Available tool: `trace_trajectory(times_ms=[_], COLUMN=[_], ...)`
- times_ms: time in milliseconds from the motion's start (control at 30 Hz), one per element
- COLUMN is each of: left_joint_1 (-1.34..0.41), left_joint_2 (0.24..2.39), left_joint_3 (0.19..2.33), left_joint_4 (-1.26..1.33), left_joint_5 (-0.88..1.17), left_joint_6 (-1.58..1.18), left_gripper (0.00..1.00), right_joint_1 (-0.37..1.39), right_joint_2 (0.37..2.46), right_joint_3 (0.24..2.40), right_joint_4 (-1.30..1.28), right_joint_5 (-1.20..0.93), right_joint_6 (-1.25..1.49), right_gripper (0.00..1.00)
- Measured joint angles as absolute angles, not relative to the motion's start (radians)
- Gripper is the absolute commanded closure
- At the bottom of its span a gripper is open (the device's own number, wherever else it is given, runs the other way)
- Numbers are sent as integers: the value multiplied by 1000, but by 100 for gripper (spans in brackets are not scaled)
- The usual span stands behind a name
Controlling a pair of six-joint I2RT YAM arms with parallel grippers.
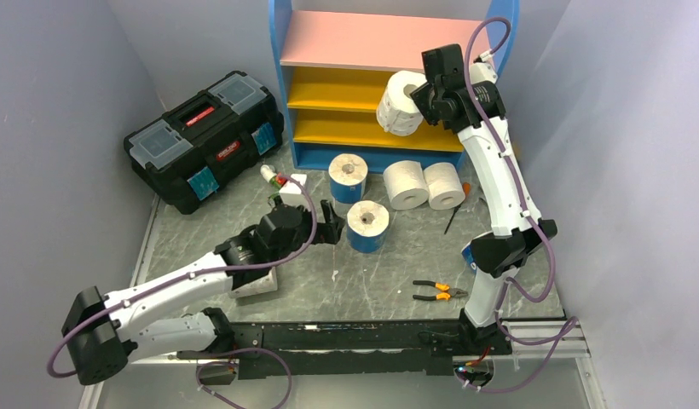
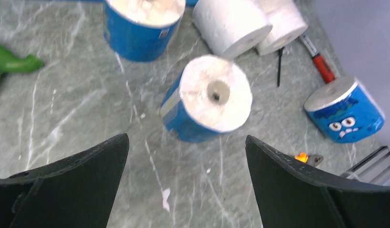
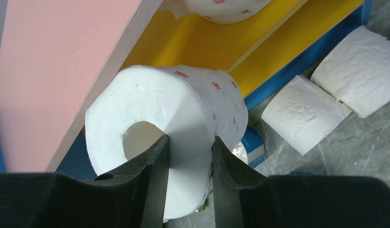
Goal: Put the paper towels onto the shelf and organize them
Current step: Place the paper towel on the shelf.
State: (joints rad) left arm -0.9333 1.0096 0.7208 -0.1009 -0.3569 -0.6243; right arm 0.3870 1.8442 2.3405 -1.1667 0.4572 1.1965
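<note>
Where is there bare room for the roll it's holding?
The pink top board is bare, and both yellow boards look bare on their left halves. A dotted roll already lies on a yellow board. Crowded: the table just before the shelf, where four rolls sit.

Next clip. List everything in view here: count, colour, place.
shelf: one, blue frame, pink top, two yellow boards; back centre
held roll: one, white with pink dots; gripped in front of the shelf
shelved roll: one, same pattern; apparently on a yellow board
white rolls: two, plain; lying before the shelf
blue rolls: three; two upright mid-table, one at far right
toolbox: one, black; back left
pliers: one, orange handles; front right
red-handled tool: one; right of white rolls
green item: one, kind unclear; by toolbox
left gripper: open, empty, facing a blue roll
right gripper: shut on held roll's wall
</note>
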Motion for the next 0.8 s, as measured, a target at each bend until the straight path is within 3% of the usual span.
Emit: trace_trajectory(times_ms=[567,800], left_joint_1=[-809,-737], left_joint_2=[1378,1467], left_joint_3=[1031,1042], left_joint_4=[344,521], left_joint_5=[-282,-173], left_joint_6=[-376,-271], left_gripper=[1,1], right_joint_1=[350,336], right_joint_2=[1846,1854], right_joint_3=[2347,2347], right_joint_4=[-1156,-1129], right_joint_5=[379,330], right_joint_6=[1159,1135], right_gripper=[55,53])
